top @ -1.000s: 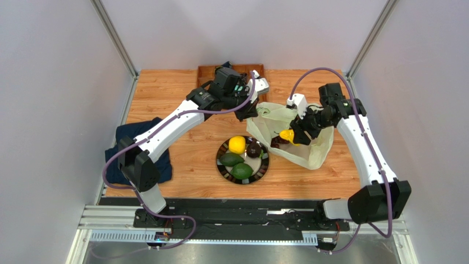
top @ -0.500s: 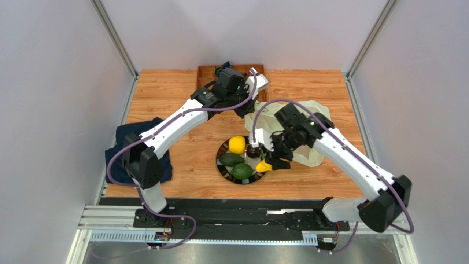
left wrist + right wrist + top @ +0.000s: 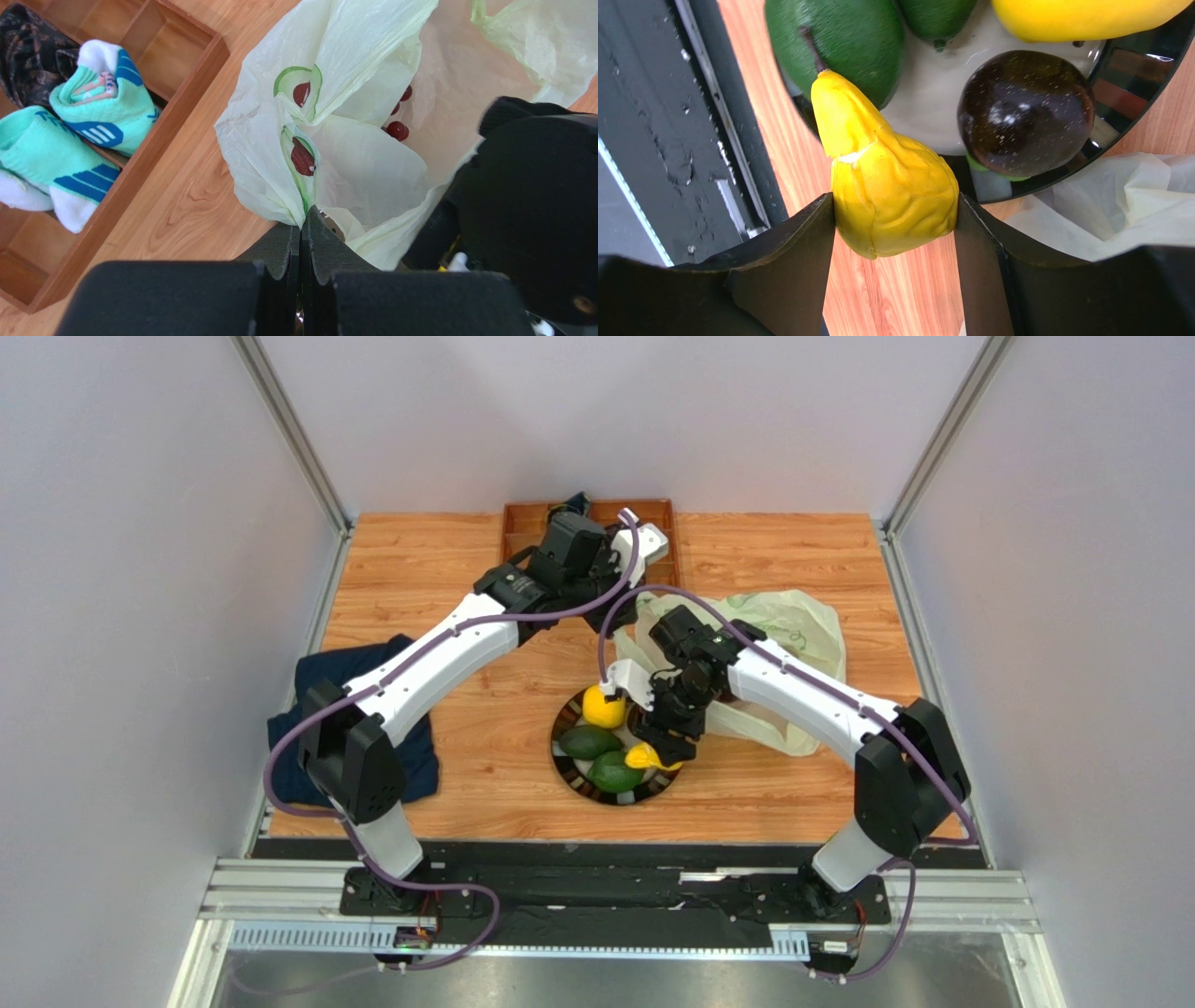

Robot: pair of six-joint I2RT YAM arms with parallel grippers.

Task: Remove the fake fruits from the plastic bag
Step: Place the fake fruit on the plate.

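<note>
The pale green plastic bag (image 3: 786, 623) lies right of centre, and its rim (image 3: 295, 189) is pinched in my shut left gripper (image 3: 305, 218). My right gripper (image 3: 894, 204) is shut on a wrinkled yellow pear (image 3: 892, 185), held just above the near right edge of the dark plate (image 3: 558, 745). On the plate lie a yellow lemon (image 3: 605, 706), two green avocados (image 3: 589, 742) (image 3: 615, 772) and a dark purple fruit (image 3: 1025, 112). Dark red spots (image 3: 397, 130) show on the bag; I cannot tell whether they are print or fruit.
A wooden tray (image 3: 522, 525) at the back holds teal-and-white socks (image 3: 91, 91). A navy cloth (image 3: 330, 711) lies at the left edge. The black rail (image 3: 589, 875) runs along the table's near edge, close to the plate.
My right gripper has carried the yellow pear out of the bag, leftward and nearer, to the plate's edge. The bag has sagged flatter. The left gripper keeps its grip on the rim.
</note>
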